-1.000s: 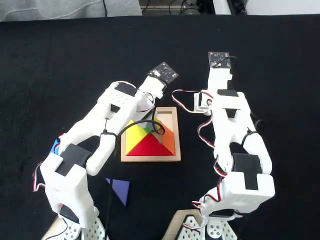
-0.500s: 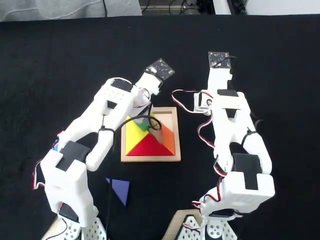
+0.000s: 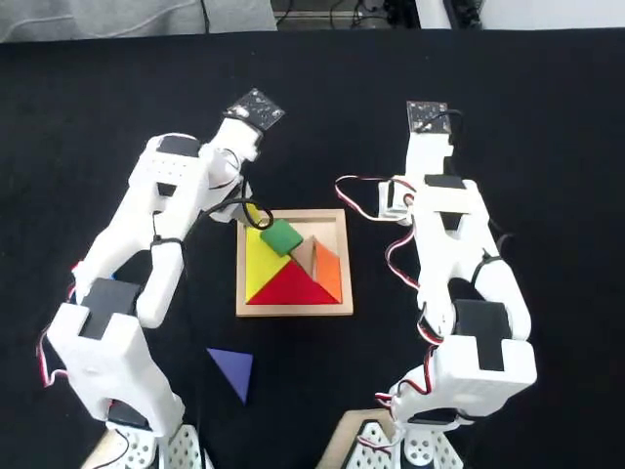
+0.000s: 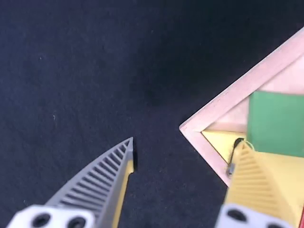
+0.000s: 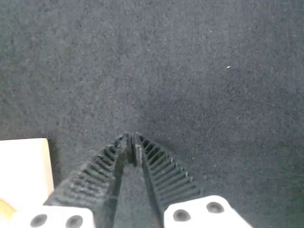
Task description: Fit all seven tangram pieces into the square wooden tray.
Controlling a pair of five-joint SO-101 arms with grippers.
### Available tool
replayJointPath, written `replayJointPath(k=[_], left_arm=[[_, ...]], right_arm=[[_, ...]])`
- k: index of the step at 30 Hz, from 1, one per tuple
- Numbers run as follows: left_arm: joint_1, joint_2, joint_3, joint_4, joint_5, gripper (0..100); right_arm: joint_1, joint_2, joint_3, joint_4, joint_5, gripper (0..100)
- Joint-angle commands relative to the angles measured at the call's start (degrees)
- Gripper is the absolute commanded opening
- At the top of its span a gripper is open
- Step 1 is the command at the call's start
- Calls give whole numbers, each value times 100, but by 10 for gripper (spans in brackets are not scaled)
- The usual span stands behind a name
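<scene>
change: the left arm has pulled back off the wooden tray (image 3: 293, 310) toward the tray's far-left corner. The green square (image 3: 281, 237), which the arm covered a second ago, now lies uncovered in the tray with nothing holding it.
left gripper (image 4: 186, 141): jaws spread wide and empty, straddling the tray's far-left corner. One finger is outside over the black cloth (image 3: 117, 107), the other over the yellow triangle (image 3: 258, 274).
right gripper (image 5: 131, 137): pinched together with nothing between, parked over the cloth just off the tray's far-right corner. Unmoved.
green square: in the tray's far-left part, touching the yellow triangle and skewed against the rim. Cannot tell if it sits flat or rides on the yellow edge.
rest of tray: the red triangle (image 3: 293, 286) lies along the near side and an orange piece (image 3: 331, 274) at the right. Bare wood shows in the far-right part.
outside: a blue triangle (image 3: 234, 371) on the cloth, well apart from the tray's near-left corner.
meaning: the green placement looks done but may need a nudge square. The tray is partly filled, and blue is the likely next pick.
</scene>
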Motion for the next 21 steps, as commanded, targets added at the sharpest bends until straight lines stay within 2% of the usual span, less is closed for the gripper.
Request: replayJointPath(k=[1, 5, 10, 13, 18, 21], left_arm=[[163, -123, -4, -88, -53, 317], [488, 35, 338, -475, -53, 317], [488, 193, 409, -800, -44, 317], [479, 35, 365, -703, -44, 317], [259, -800, -242, -53, 18, 317], [523, -879, -242, -105, 571, 317]], right_arm=[[-35, -22, -145, -79, 62, 11], [-26, -22, -145, -79, 62, 11], [-18, -22, -145, -79, 62, 11], [-18, -40, -145, -79, 62, 11], [-26, -48, -145, -70, 62, 11], [-26, -48, -145, -70, 62, 11]])
